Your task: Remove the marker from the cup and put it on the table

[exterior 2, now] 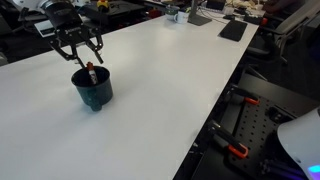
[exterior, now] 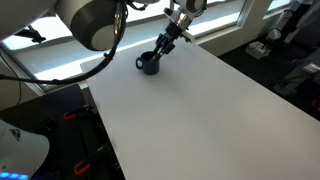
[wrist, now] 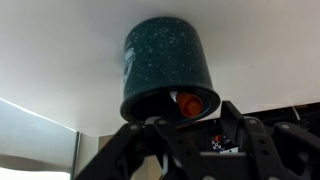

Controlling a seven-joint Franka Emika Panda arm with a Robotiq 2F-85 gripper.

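Marker point(exterior 2: 90, 70) position first: it stands inside the cup point(exterior 2: 93, 92), leaning against the rim, with its orange-red end poking just above the lip. The cup is upright on the white surface point(exterior 2: 170, 90); in an exterior view the cup point(exterior: 150, 65) sits toward one corner of it. My gripper point(exterior 2: 86, 60) reaches toward the cup's mouth at a slant, fingers partly open with the marker's top end between them. The tips are down around the marker's top end, but I see no contact yet. In the wrist view the marker point(wrist: 187, 102) shows as an orange spot at the rim of the cup point(wrist: 165, 65).

Alignment worries me most. Little of the marker clears the lip, so if I close too high I may pinch only the tip and lose it on the way up. If I go lower, a finger could land on the rim and tip the cup or shove it toward the edge. Because the marker leans, an off-centre close could also lever it against the wall and drag the cup up with it.
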